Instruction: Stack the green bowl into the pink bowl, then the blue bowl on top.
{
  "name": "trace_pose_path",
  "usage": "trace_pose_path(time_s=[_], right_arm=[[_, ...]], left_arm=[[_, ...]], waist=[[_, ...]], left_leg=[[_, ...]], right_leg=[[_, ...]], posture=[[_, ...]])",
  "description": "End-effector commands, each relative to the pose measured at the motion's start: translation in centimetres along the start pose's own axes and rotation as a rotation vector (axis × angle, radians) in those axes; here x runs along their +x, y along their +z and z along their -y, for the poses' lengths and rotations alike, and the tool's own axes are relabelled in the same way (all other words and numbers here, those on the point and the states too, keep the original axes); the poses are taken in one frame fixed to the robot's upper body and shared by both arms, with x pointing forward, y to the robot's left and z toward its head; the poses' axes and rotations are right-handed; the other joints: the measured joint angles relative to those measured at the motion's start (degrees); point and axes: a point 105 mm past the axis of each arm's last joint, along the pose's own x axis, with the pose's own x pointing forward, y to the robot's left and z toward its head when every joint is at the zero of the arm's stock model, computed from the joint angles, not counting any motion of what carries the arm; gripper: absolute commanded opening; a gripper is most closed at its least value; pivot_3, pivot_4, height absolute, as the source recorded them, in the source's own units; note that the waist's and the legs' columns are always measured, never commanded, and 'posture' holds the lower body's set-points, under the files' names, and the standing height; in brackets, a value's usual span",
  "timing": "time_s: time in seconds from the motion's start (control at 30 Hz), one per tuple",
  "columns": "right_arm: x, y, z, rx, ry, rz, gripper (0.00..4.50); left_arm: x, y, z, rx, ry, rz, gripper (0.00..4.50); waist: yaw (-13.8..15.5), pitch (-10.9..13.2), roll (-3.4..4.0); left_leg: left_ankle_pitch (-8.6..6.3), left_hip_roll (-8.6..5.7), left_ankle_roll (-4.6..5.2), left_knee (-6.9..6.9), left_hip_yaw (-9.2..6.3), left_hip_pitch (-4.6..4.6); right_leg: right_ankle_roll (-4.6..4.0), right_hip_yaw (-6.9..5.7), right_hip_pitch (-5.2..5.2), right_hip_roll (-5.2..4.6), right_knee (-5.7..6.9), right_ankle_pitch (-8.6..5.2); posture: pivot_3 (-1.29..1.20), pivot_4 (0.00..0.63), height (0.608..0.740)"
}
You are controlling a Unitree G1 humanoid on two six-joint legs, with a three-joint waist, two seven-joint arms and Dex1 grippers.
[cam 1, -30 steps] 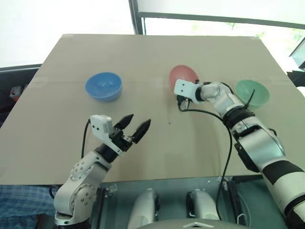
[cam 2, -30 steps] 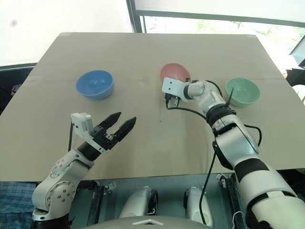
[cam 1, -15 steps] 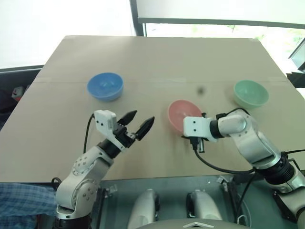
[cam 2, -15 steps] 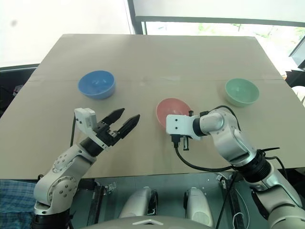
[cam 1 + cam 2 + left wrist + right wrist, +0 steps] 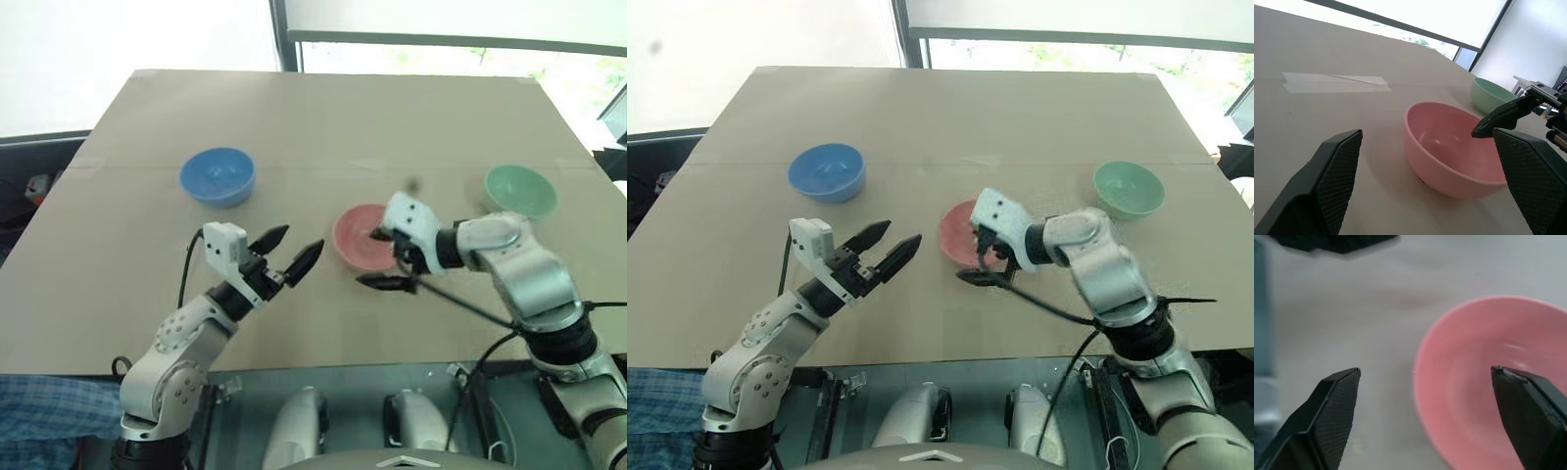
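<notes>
The pink bowl sits upright at the middle of the table. My right gripper is open and straddles the bowl's near-right rim, one finger over the inside and the other outside, clear of the wall. The pink bowl lies just ahead of my open, empty left gripper. The blue bowl stands at the far left. At the far right is the green bowl, also seen behind the pink one as the green bowl.
The tan table has a taped seam running across it behind the bowls. A black cable hangs from my right wrist over the table's near edge. Bare tabletop lies between the bowls.
My right gripper drew the pink bowl back from the far middle toward me, set it level, then opened and let go. The left arm stayed put.
</notes>
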Motion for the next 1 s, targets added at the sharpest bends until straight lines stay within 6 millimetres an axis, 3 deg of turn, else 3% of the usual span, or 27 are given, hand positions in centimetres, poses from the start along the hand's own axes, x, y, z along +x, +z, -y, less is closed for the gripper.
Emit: trace_pose_path(time_s=[0.03, 0.07, 0.1, 0.17, 0.27, 0.37, 0.43, 0.5, 0.67, 1.0], right_arm=[[-4.4, 2.2, 1.9, 0.069, -0.084, 0.111, 4.43], [-5.6, 2.3, 3.0, 0.086, -0.141, 0.131, 4.43], [-8.0, 1.6, 6.1, 0.094, -0.304, 0.135, 4.43], [-12.1, -0.9, 10.3, 0.080, -0.564, 0.074, 4.43], [-15.8, -4.8, 13.3, 0.051, -0.783, -0.094, 4.43], [-18.1, -8.4, 14.9, 0.002, -0.912, -0.266, 4.43], [-18.3, -10.3, 15.0, 0.005, -0.912, -0.320, 4.43], [-17.5, -10.9, 14.9, 0.024, -0.885, -0.306, 4.43], [-15.9, -10.7, 14.8, 0.032, -0.848, -0.269, 4.43], [-14.9, -9.4, 14.9, -0.003, -0.804, -0.238, 4.43]], left_arm=[[0.3, 0.8, 0.5, 0.023, -0.040, 0.021, 4.50], [0.5, 1.0, 0.6, 0.023, -0.046, 0.026, 4.50], [0.9, 1.2, 0.9, 0.020, -0.067, 0.034, 4.50], [1.5, 1.4, 1.5, 0.017, -0.108, 0.041, 4.50], [2.0, 1.6, 2.1, 0.006, -0.142, 0.048, 4.50], [2.5, 1.5, 2.3, 0.004, -0.167, 0.043, 4.50], [2.7, 1.4, 2.3, 0.006, -0.175, 0.039, 4.50], [2.9, 1.5, 2.2, 0.006, -0.177, 0.040, 4.50], [3.0, 1.4, 2.3, 0.007, -0.183, 0.040, 4.50], [3.0, 1.5, 2.2, 0.009, -0.167, 0.044, 4.50]], waist=[[0.2, 0.0, -0.01], [0.2, 0.0, -0.01], [0.1, 0.0, 0.00], [0.4, 0.0, -0.01], [1.3, 0.0, -0.01], [0.7, 0.0, 0.01], [0.4, 0.0, 0.01], [0.0, 0.0, 0.05], [-0.4, 0.0, 0.05], [0.7, 0.0, 0.05]], left_leg=[[-0.02, -0.02, 0.03, 0.00, 0.00, 0.00], [-0.03, -0.03, 0.04, 0.00, 0.01, 0.01], [-0.03, -0.03, 0.05, -0.01, 0.01, 0.01], [-0.03, -0.05, 0.04, -0.06, 0.02, -0.02], [-0.10, -0.32, 0.22, -0.01, 0.10, -0.05], [-0.14, -0.37, 0.31, -0.02, 0.25, -0.06], [-0.14, -0.43, 0.31, -0.03, 0.35, -0.04], [-0.13, -0.32, 0.28, -0.04, 0.37, 0.00], [-0.03, -0.02, 0.11, 0.00, 0.32, 0.09], [-0.04, -0.03, 0.12, 0.01, 0.26, 0.01]], right_leg=[[0.00, 0.00, 0.00, -0.04, -0.01, 0.00], [-0.01, 0.01, 0.00, -0.06, -0.01, 0.00], [-0.01, 0.02, 0.00, -0.06, -0.01, 0.00], [-0.02, 0.03, -0.03, -0.06, -0.03, 0.00], [-0.01, 0.08, 0.00, -0.20, -0.10, -0.01], [0.03, 0.19, 0.00, -0.18, -0.19, 0.00], [0.06, 0.26, -0.02, -0.10, -0.18, 0.00], [0.09, 0.26, -0.02, -0.01, -0.18, -0.01], [0.09, 0.25, 0.02, 0.10, -0.05, -0.01], [0.09, 0.23, 0.01, 0.08, -0.13, -0.01]], posture=[[0.00, 0.150, 0.740], [0.00, 0.150, 0.740], [0.00, 0.150, 0.740], [0.00, 0.150, 0.740], [0.00, 0.150, 0.740], [0.00, 0.150, 0.740], [0.00, 0.150, 0.740], [0.00, 0.150, 0.740], [0.00, 0.150, 0.740], [0.00, 0.150, 0.740]])
